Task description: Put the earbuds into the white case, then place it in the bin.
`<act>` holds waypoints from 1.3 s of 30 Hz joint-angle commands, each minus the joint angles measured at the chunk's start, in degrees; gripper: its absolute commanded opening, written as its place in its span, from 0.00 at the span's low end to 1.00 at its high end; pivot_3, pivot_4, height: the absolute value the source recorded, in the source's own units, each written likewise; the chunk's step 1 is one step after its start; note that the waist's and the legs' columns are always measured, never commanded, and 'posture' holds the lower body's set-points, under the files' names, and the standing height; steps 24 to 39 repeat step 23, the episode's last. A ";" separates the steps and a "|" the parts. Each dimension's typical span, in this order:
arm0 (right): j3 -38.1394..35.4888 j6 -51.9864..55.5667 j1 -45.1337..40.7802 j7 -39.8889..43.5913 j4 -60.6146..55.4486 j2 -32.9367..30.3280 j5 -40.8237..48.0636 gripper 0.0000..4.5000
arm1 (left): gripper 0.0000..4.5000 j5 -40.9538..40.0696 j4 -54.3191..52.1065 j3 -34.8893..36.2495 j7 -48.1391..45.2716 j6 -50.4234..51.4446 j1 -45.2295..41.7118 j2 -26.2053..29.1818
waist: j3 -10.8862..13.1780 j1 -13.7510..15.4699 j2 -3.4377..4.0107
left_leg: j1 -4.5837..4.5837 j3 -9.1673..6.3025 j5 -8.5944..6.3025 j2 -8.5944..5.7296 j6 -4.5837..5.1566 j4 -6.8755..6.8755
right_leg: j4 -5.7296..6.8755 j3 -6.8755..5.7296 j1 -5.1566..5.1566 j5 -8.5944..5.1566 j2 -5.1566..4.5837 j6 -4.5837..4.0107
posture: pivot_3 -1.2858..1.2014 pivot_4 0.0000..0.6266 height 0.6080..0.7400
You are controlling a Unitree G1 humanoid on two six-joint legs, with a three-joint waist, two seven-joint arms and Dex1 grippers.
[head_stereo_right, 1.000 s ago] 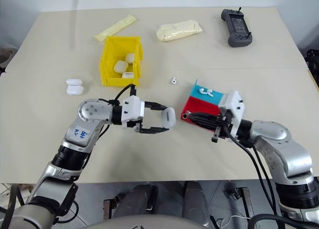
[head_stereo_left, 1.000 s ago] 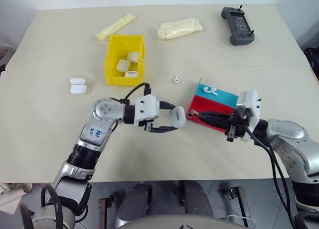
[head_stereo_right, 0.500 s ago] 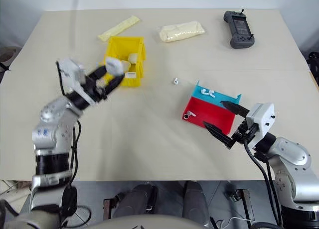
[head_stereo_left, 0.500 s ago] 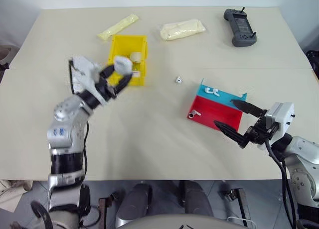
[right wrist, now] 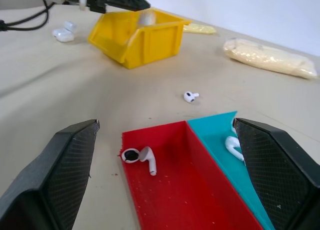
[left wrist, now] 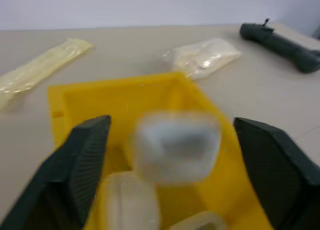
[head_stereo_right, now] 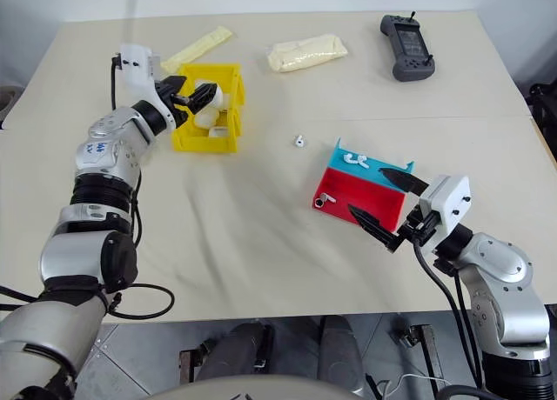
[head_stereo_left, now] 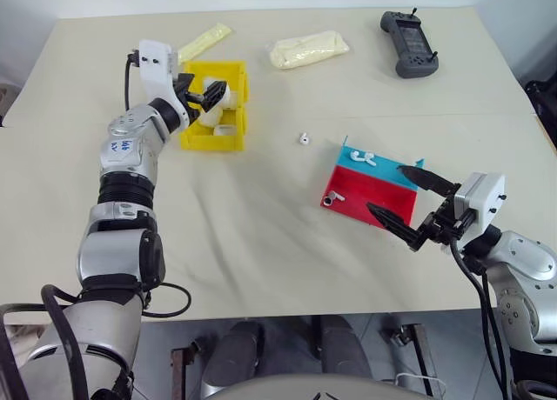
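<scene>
Left wrist view shows the white case [left wrist: 176,146] blurred, between the 2 spread fingers of the left gripper [left wrist: 176,155] and touching neither, just above the open bin [left wrist: 120,97]. Whether it is in the air or resting on the other cases [head_stereo_left: 228,129] inside the bin, I cannot tell. From the head, the left gripper [head_stereo_left: 205,99] sits over the left part of the bin [head_stereo_left: 202,140]. Right of the bin, 1 earbud [head_stereo_left: 304,139] lies alone on the table [head_stereo_left: 261,235]. Further right and nearer is the tray [head_stereo_left: 370,196], with 1 earbud [right wrist: 148,159] in its red part and others in its blue part [head_stereo_left: 363,158]. The right gripper [head_stereo_left: 399,202] hovers over the tray's near-right corner, fingers wide apart and empty. Behind the bin lie 2 pouches [head_stereo_left: 309,49], and far right of them a controller [head_stereo_left: 409,43].
</scene>
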 commanded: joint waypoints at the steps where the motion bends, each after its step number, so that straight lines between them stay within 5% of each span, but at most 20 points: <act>1: -2.80 0.16 -0.87 -1.39 -2.68 -1.27 0.80 1.00 | 1.00 -1.52 -3.39 0.07 -6.22 -0.47 0.22 0.77 | 0.00 -0.03 0.00 | -0.04 0.00 0.00 -0.01 0.00 0.03 | 0.00 0.00 -0.02 0.00 -0.01 0.00 | 0.52 0.24 1.00; 9: -3.43 1.75 -0.75 2.07 -1.19 -4.54 2.37 1.00 | 1.00 0.99 -26.99 -5.93 -21.27 -0.09 16.20 10.57 | -0.02 -0.89 0.03 | -0.01 0.02 0.00 0.03 0.00 -0.02 | 0.08 0.03 -0.08 -0.01 -0.01 -0.02 | 0.52 0.24 1.00; 13: -3.47 1.60 -1.45 4.69 1.50 -5.96 2.75 1.00 | 1.00 -1.75 -37.06 -3.49 -27.79 -6.30 28.27 15.71 | -0.02 -0.83 0.04 | 0.00 0.03 -0.01 0.06 -0.02 -0.05 | 0.08 0.07 -0.16 -0.02 0.01 -0.03 | 0.52 0.24 1.00; 22: -3.00 -1.94 -4.75 9.23 11.35 -6.25 1.16 1.00 | 1.00 -7.42 -54.77 1.12 -27.76 -5.45 52.65 15.32 | -0.02 0.41 0.04 | 0.04 -0.04 -0.03 0.04 0.01 0.03 | -0.07 0.09 0.05 -0.01 -0.04 -0.05 | 0.52 0.24 1.00; 39: -2.77 -2.51 -5.30 9.47 12.41 -6.18 0.83 1.00 | 1.00 -6.27 -55.37 0.84 -26.98 -5.95 53.73 15.29 | -0.02 0.41 0.04 | 0.04 -0.03 -0.03 0.05 0.01 0.04 | -0.06 0.10 0.05 -0.01 -0.03 -0.05 | 0.52 0.24 1.00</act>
